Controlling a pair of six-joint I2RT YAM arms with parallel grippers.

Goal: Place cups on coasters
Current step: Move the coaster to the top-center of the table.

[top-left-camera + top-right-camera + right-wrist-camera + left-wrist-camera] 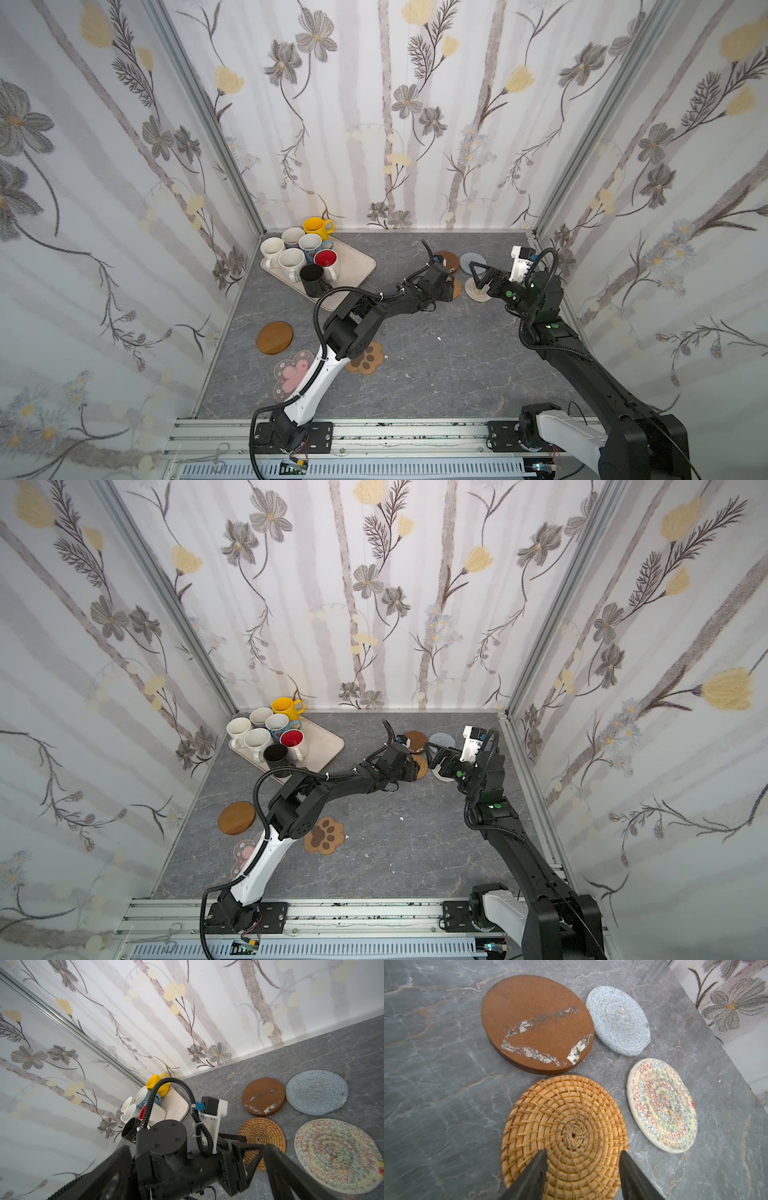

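In both top views the cups [299,259] are clustering at the tray [357,264] in the far left corner. Both my wrist views are showing my left end effector [583,1152] spread apart over the golden woven coaster [566,1118]. In my right wrist view, my right end effector [196,1147] is gaping wide, empty.

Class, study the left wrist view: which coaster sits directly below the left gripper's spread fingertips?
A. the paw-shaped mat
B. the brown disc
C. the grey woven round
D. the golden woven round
D: the left gripper hovers open over the golden woven round, while the brown disc and the grey woven round lie beyond it, untouched.
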